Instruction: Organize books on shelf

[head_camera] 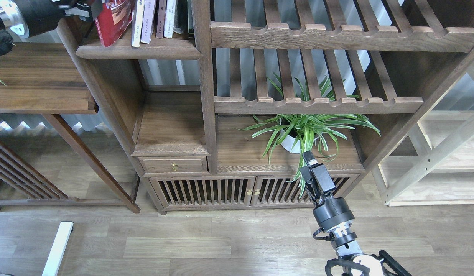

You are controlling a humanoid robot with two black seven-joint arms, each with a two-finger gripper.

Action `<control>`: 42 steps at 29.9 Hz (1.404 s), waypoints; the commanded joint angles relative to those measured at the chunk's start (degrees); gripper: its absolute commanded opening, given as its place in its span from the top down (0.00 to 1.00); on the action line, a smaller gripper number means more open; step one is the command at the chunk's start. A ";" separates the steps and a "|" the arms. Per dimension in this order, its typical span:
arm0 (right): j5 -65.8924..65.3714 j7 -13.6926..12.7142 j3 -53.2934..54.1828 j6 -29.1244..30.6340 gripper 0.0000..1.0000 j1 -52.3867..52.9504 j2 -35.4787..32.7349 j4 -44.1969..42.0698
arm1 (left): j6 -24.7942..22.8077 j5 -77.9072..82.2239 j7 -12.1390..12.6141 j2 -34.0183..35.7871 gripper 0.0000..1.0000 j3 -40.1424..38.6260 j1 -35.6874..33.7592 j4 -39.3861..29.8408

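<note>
Nearest, the right gripper (309, 159) hung over the floor in front of the low cabinet (206, 189), its fingers pressed together on nothing, the one potted plant (298, 134) just beyond their tips; open floor lay to either side. Farther, at the top left, the left gripper (81, 7) reached the shelf (145, 50); I cannot tell how its fingers stood, as they were dark and cut by the edge. Just right of them one dark red book (112, 19) leaned, long axis near upright, its top tilted left, away from about four narrower upright volumes (152, 19); bare board lay left of the red book.
</note>
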 commanded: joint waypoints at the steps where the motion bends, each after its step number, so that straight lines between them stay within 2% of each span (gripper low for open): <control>1: -0.01 0.02 0.00 0.00 0.01 0.00 0.02 0.06 | -0.01 0.08 0.00 -0.12 0.01 0.83 -0.19 -0.01; 27: -0.01 0.02 0.00 0.00 0.01 0.00 0.02 -0.03 | -0.01 0.00 0.00 -0.65 0.01 1.09 -0.46 -0.27; 42: -0.01 0.02 0.09 0.00 0.01 0.26 0.10 -0.03 | -0.01 -2.29 0.00 0.58 0.01 0.83 0.16 -4.48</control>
